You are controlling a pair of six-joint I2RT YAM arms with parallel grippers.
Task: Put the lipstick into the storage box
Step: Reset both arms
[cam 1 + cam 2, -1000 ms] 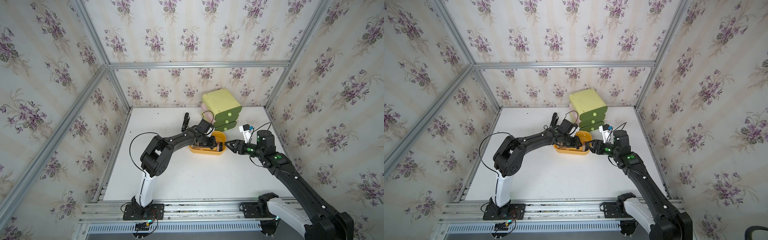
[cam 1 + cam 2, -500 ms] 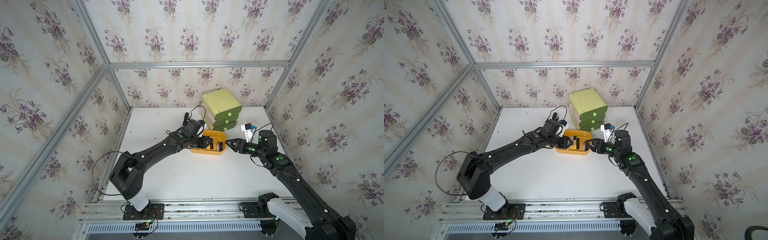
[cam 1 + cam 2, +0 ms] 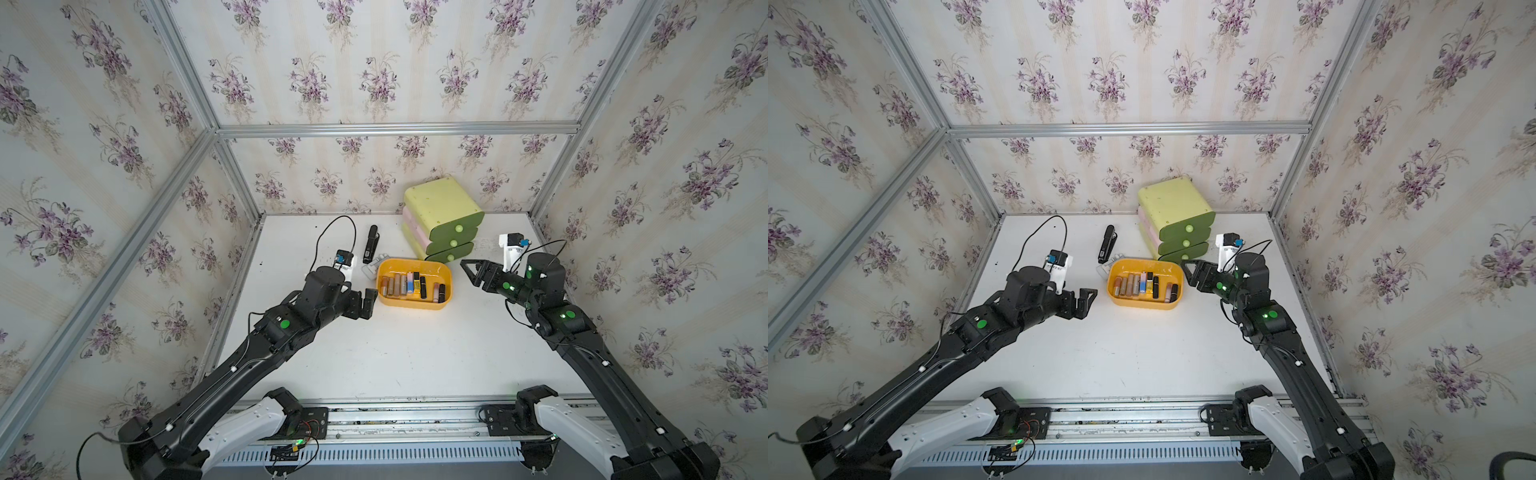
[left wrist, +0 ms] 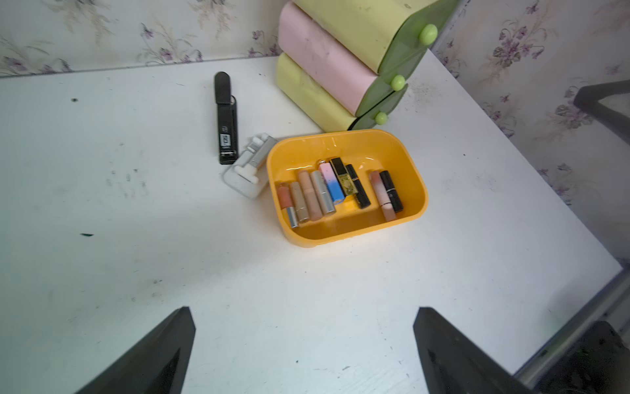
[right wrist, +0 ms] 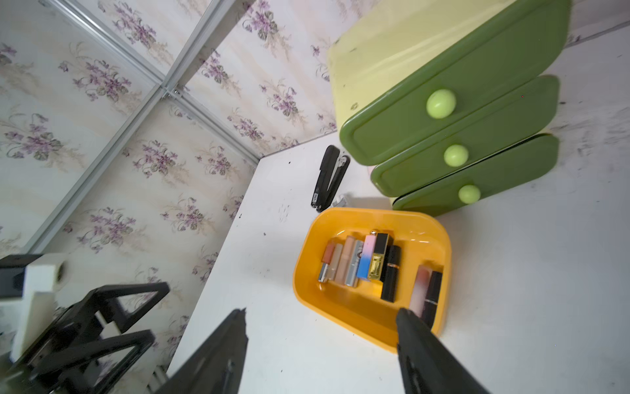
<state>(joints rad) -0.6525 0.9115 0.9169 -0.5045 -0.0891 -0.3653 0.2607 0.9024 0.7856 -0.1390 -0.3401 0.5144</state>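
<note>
Left gripper [image 4: 301,308] and right gripper [image 5: 320,310] gape, empty
Either (both hover close) could clip the storage box [image 4: 344,235], spilling lipsticks [image 4: 320,194]

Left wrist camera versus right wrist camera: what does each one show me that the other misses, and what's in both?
Left wrist only: the small clear case in full beside the tray, where the right wrist catches just a corner, and the drawer unit with its pink side. Right wrist only: the left gripper, open and empty, and the three green drawer fronts face on. Both: the tray holding nine lipsticks, the black stapler, the white table.
</note>
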